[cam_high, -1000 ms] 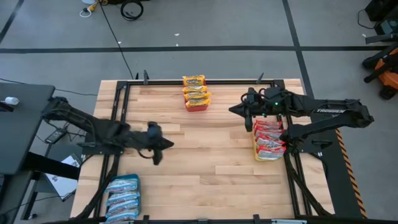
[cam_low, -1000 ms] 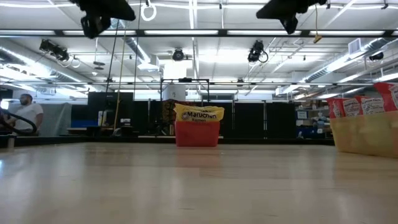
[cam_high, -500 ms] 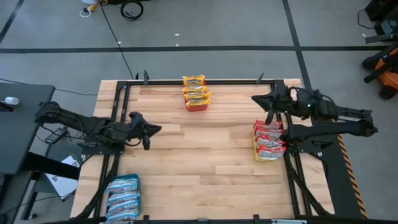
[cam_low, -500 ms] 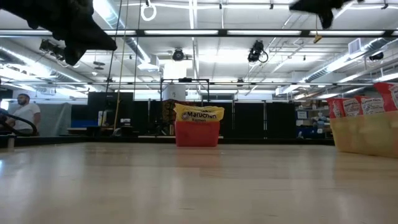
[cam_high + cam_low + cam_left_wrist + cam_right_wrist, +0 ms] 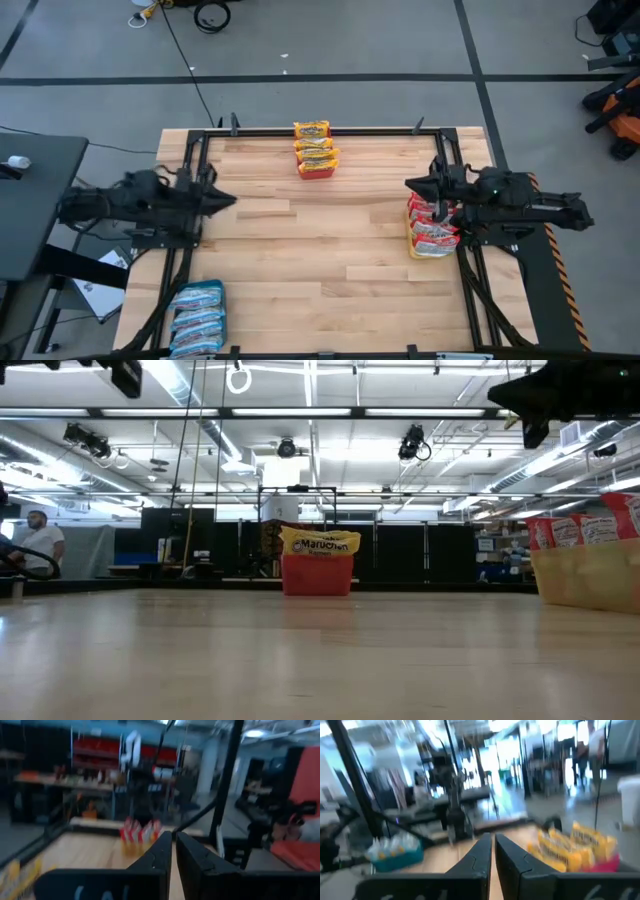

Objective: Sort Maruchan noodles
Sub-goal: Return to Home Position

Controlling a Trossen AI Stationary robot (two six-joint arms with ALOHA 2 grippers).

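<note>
At opposite sides of the table, left gripper and right gripper hang empty, fingers pressed together; Maruchan noodles sit grouped.

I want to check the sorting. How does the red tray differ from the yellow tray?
The red tray holds yellow-orange packets; the yellow tray holds red packets. The red tray stands midway along the edge of the table opposite the low camera; the yellow tray stands at the right side, beside the right gripper. Both hold one colour only, packets in a row.
</note>
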